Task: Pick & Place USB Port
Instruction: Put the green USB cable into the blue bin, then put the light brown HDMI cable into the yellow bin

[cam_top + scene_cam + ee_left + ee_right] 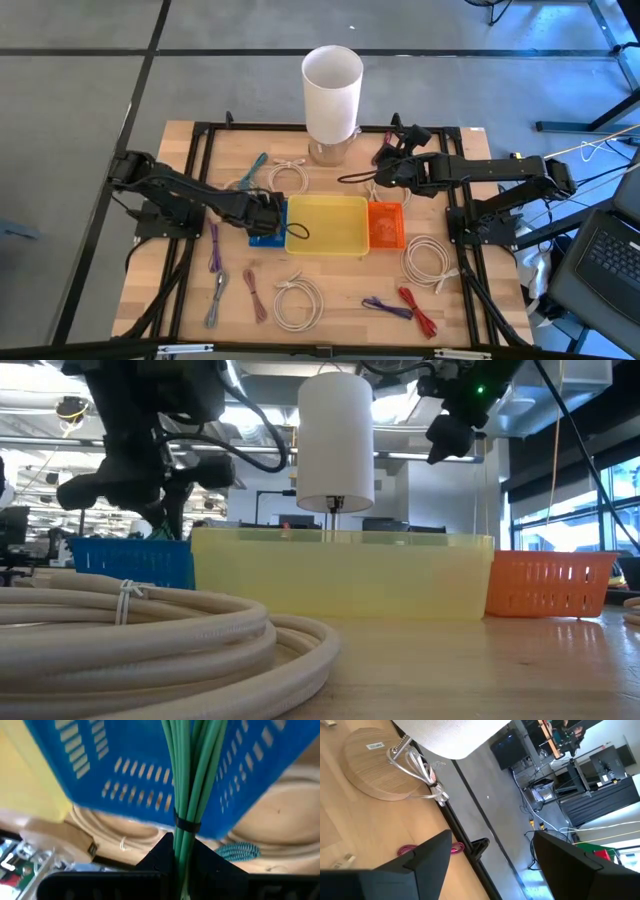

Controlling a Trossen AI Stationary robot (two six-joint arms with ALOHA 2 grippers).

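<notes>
I have the left gripper point(268, 213) clenched on the green cable bundle point(190, 795), holding it right over the blue basket point(266, 236) beside the yellow bin point(330, 222), so the task's cable is off the table and hanging in my grasp. My right gripper point(385, 166) waits released and empty, raised near the white lamp point(332, 88) at the table's far edge. My worry is the drop: the bundle looks long against that small basket, so letting go off-centre could leave its ends draped over the rim or spilling into the yellow bin.
</notes>
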